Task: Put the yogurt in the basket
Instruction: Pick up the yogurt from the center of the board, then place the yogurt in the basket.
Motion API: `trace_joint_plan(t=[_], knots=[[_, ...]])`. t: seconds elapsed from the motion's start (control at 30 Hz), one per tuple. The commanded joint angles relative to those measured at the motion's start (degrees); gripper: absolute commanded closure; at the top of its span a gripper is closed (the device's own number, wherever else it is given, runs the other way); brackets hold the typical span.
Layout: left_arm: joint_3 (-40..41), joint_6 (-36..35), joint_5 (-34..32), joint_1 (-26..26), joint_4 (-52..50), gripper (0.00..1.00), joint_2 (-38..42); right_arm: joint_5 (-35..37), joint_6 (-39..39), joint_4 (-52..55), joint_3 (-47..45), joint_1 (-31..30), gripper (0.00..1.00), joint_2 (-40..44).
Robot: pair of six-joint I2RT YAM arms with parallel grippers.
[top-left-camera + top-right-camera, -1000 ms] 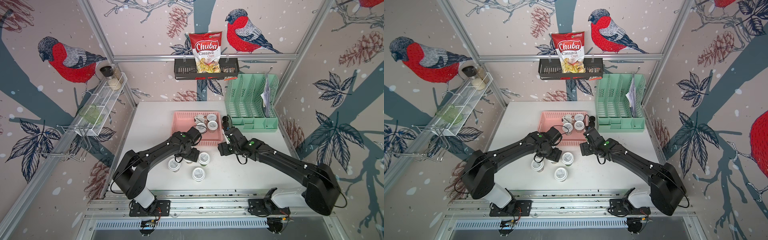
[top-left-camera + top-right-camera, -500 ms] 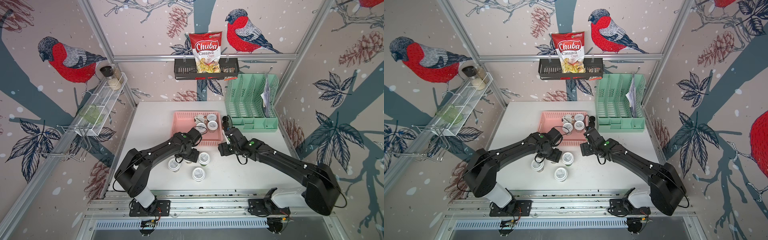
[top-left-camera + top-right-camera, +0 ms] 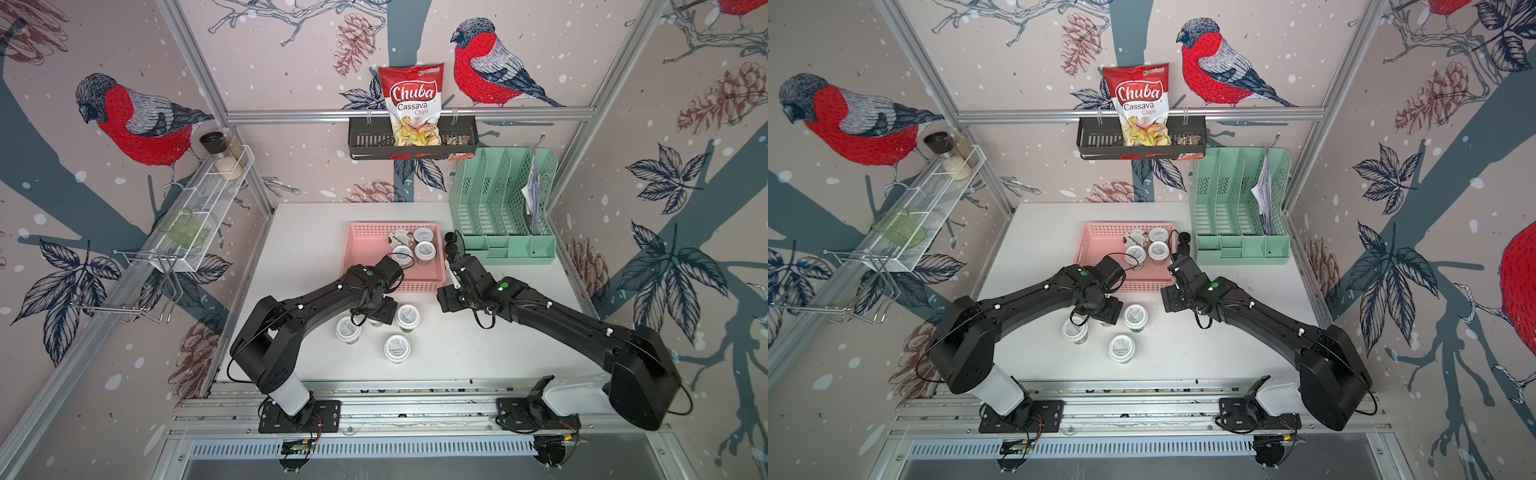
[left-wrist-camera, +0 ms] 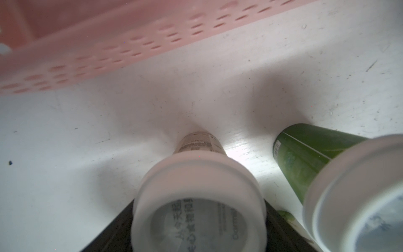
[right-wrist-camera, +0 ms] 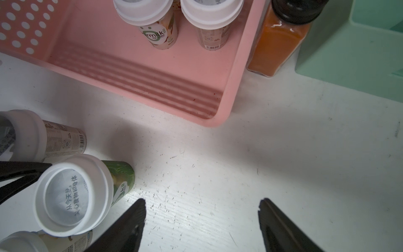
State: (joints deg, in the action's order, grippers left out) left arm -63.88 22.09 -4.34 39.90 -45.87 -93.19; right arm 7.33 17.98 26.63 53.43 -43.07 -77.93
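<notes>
Four yogurt cups are seen standing in the pink perforated basket (image 3: 361, 259), gathered in the corner nearest the mint-green file organiser (image 3: 498, 216): one wider cup (image 3: 400, 238) with a white-and-brown lid and three white-lidded cups (image 3: 424, 250). Four more stand on the white table (image 3: 519, 345), close together just outside the basket's near wall. Three of these are shown uncovered in both top views, among them a green yogurt cup (image 5: 118, 174) capped in white.

The fourth, a beige yogurt cup (image 4: 197, 141), is hidden in the top views beneath the left gripper (image 4: 199, 201). In the left wrist view its white lid is flanked by the dark fingers (image 4: 109, 231), which are still closing, so the cup is not yet taken to be gripped. Its base is seen resting on the table, upright, with the green yogurt cup just beside it and one finger passed between the two.

The right gripper (image 5: 201, 218) is held over bare table near the basket's corner. Its fingers are spread wide and nothing is found between them. The green yogurt cup stands just beside one fingertip, apart from it.

A spice jar (image 5: 281, 39) with a black cap and orange-brown contents is placed outside the basket, against its end wall, between the basket and the file organiser.
</notes>
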Motion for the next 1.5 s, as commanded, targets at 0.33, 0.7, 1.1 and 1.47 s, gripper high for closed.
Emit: trace_joint_plan(t=[0.33,0.7,1.1,1.47], knots=[[-4.24,-1.17,-0.58,-0.61,-5.08,0.23,1.83,-0.06,-0.81,-1.00,-0.08,0.35,0.16,-0.07],[-14.98,-3.26,-2.89,-2.22,-13.77,0.23,4.77,-0.15,-0.95,-0.98,0.16,0.84,0.16,0.18],[-33.83,-7.15,-4.41,-10.00,-11.68,0.22,-5.10,-0.76,-0.90,-1.95,-0.43,0.93,0.16,1.03],[-49.74,-8.57,-9.56,-14.53,-8.54,0.22,-24.31,-3.73,-2.41,-2.48,-1.53,3.30,0.16,2.75]])
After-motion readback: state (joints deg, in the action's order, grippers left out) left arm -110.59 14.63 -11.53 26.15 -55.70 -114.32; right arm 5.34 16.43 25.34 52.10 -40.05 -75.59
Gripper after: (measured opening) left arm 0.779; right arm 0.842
